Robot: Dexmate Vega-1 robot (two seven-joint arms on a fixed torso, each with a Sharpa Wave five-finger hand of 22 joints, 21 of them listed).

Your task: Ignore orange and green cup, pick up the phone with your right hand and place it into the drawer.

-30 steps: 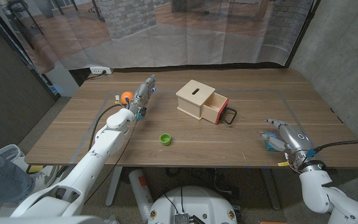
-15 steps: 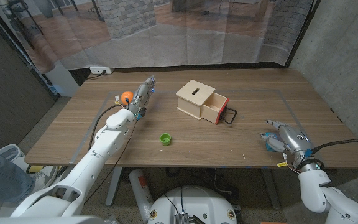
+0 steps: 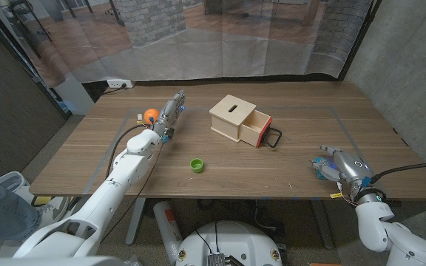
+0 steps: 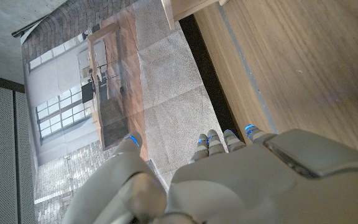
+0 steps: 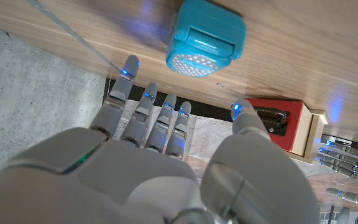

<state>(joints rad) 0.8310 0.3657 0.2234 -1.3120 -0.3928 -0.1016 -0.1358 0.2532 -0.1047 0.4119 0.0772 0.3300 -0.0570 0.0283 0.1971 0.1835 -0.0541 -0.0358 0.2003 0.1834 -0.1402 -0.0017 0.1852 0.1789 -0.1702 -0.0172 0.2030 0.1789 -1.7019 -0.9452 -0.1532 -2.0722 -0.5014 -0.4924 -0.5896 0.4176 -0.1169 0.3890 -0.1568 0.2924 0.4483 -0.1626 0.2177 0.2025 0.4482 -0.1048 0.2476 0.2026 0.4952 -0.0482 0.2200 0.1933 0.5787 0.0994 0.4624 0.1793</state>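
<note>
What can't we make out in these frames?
- Head view: most of the teal phone, hidden behind the right hand.
- Head view: back of the wooden box's red-fronted drawer, hidden under the box top.
- Right wrist view: whether the fingers touch the phone.

Even, soft indoor light, faint shadows, sharp head view, slightly blurred wide-angle wrist views.
</note>
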